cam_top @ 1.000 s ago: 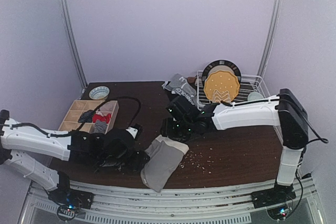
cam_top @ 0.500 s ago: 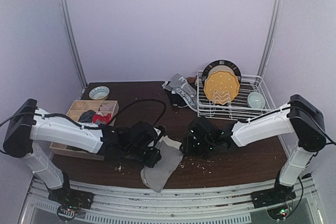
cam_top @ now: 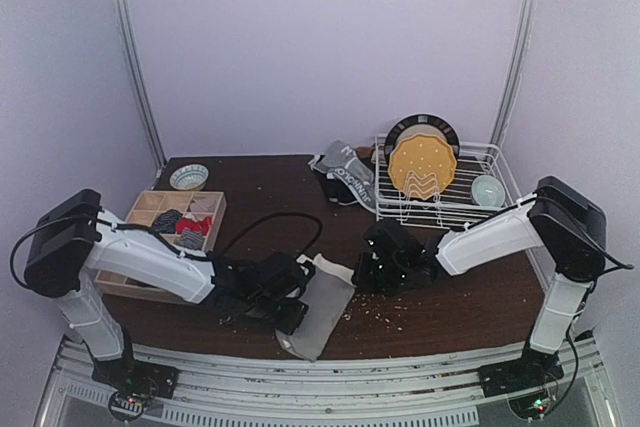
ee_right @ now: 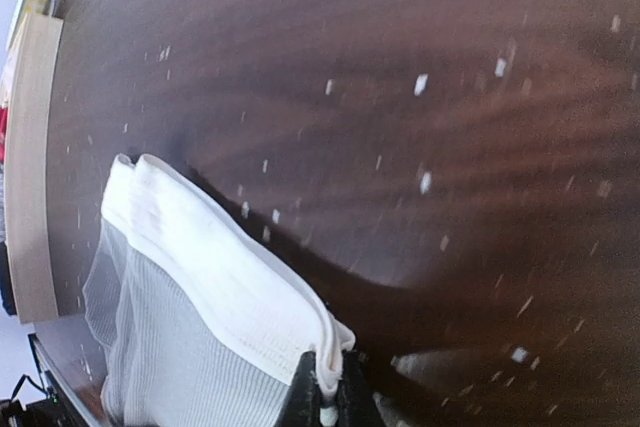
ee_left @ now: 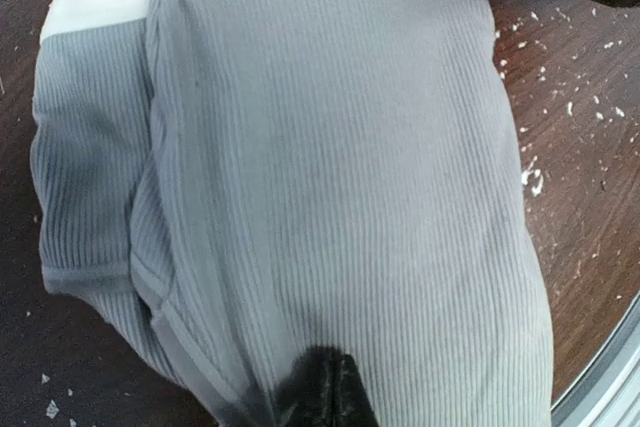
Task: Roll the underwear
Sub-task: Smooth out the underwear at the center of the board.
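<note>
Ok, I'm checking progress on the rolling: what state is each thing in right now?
grey underwear, folded flat on the table, not yet rolled
left gripper, shut on the grey underwear's hem end
right gripper, shut on its white waistband corner
spare underwear pile, heaped, unrolled, beside the dish rack
plate, upright in the dish rack
wooden tray, some compartments filled

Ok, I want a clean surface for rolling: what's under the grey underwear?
Around the grey underwear shows dark wooden table scattered with white crumbs. Anything directly beneath is hidden by the cloth.
</note>
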Action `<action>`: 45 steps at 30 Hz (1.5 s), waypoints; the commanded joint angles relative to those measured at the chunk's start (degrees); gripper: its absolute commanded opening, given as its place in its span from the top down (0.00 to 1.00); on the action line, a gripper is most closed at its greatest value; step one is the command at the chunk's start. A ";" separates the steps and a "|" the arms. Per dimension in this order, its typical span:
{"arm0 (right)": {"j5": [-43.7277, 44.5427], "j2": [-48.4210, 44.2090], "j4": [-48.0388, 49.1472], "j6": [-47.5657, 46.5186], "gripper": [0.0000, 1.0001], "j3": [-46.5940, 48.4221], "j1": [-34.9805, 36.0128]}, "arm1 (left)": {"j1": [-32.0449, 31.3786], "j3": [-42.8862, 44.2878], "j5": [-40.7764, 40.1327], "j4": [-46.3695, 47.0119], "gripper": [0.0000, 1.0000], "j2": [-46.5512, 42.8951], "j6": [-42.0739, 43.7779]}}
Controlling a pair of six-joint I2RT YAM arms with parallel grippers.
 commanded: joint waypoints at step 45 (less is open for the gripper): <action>-5.09 -7.23 -5.63 -2.85 1.00 -5.15 -4.48 | 3.94 11.40 3.69 2.70 1.00 11.93 -0.23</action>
